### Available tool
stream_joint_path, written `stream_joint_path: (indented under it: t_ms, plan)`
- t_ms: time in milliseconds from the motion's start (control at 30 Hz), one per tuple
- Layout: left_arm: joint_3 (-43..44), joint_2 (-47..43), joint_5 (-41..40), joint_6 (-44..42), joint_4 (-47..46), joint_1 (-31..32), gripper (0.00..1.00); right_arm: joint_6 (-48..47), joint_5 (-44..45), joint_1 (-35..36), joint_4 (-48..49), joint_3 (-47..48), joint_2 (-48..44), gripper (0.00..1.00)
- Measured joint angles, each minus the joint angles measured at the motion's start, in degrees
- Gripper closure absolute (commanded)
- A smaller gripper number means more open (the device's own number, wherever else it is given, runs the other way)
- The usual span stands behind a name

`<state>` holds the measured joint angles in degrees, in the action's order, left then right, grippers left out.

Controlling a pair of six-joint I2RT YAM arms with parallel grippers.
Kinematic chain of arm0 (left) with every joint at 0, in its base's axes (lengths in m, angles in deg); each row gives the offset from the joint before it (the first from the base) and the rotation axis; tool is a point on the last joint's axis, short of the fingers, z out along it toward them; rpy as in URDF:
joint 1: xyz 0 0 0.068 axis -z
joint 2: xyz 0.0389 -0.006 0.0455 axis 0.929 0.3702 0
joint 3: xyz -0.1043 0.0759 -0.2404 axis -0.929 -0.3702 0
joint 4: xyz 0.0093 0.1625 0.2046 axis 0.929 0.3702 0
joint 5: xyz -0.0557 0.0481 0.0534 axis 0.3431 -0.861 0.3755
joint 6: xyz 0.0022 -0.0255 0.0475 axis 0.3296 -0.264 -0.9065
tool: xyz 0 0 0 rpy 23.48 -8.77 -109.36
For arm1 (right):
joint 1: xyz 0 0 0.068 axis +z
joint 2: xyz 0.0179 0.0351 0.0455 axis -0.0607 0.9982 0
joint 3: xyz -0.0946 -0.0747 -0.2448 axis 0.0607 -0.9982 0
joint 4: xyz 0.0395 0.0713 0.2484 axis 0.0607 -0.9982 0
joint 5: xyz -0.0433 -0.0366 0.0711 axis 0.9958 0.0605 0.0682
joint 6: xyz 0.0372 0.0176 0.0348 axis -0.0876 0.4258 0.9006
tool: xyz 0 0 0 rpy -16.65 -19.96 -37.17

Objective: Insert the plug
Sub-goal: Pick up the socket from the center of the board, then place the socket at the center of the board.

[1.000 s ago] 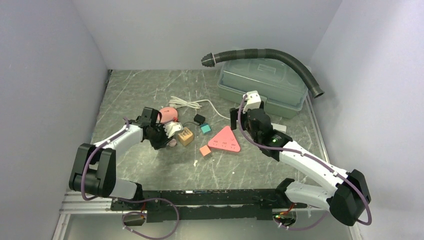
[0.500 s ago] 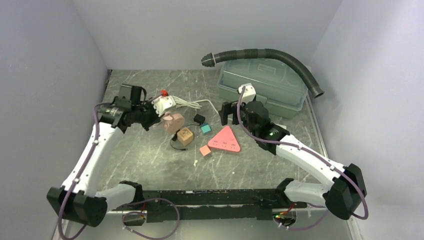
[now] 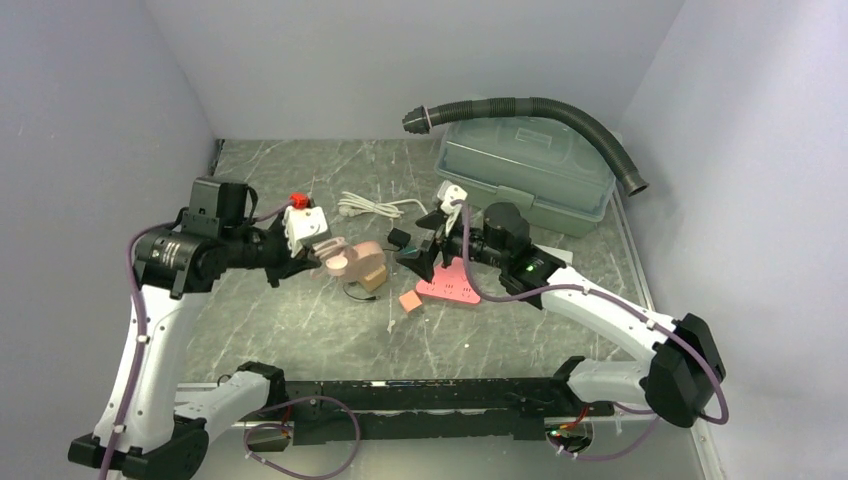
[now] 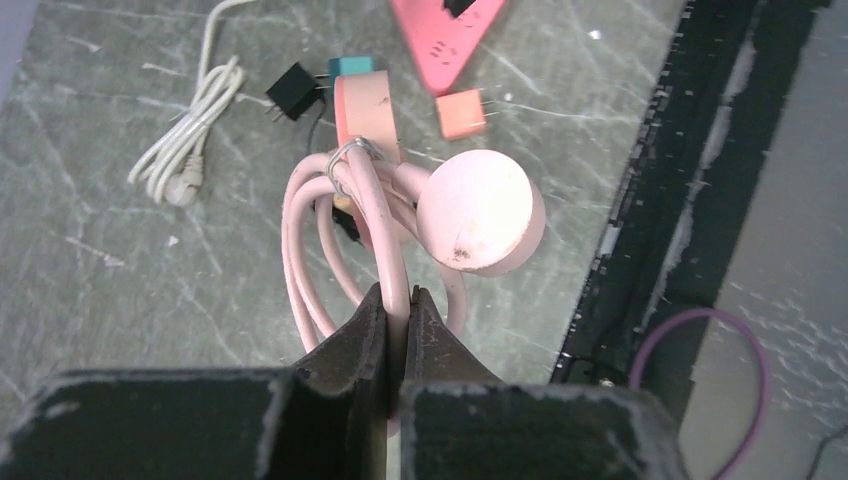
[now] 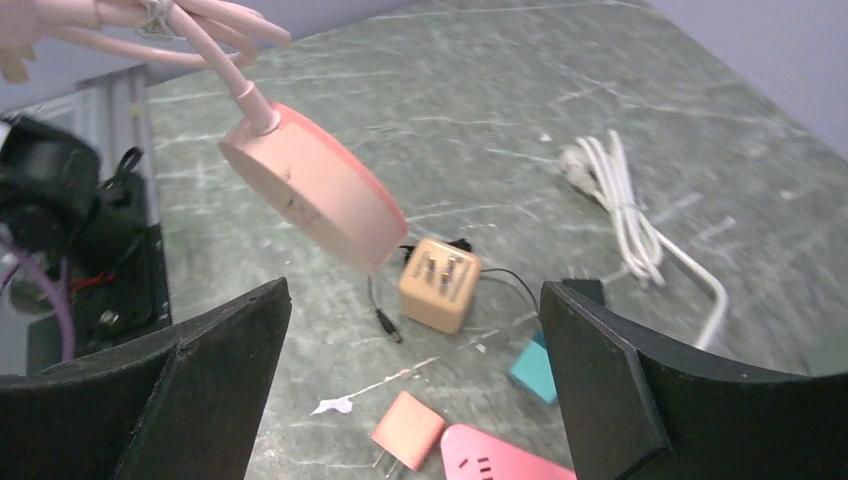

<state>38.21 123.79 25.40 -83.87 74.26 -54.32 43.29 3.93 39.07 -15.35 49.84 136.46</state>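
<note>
Left gripper (image 4: pixel 398 305): fingers pinched tight on pale pink bundled cord (image 4: pixel 372 200). Round pink plug head (image 4: pixel 482 212) hangs just past tips, clear of grey marble tabletop (image 3: pixel 300 330).

Right gripper (image 5: pixel 412 340): fingers spread wide, holding nothing. Pink triangular power strip (image 3: pixel 455 285) just beneath.

Beyond right gripper: grey-green lidded plastic box (image 3: pixel 525 170), lid on, contents hidden. Black corrugated hose (image 3: pixel 560 110) curves over it.

Cropped pink strip (image 5: pixel 500 465), pink cable (image 5: pixel 200 25) cut off

Left claw (image 4: pixel 397 298) tight on looped pink cable (image 4: pixel 388 240), round pink plug (image 4: pixel 482 212) alongside.
</note>
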Motion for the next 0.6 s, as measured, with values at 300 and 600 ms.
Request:
stream_joint_path:
  t_ms: [300,600]
  plan:
    - [3.26,-2.27,5.73,-4.94,10.47,0.02,1.0,-5.2,-14.29,4.92,1.11,2.25,6.84,0.0]
    - [1.95,-4.04,6.95,-6.29,13.11,0.02,1.0,-4.76,-18.03,10.43,5.95,2.78,10.82,0.07]
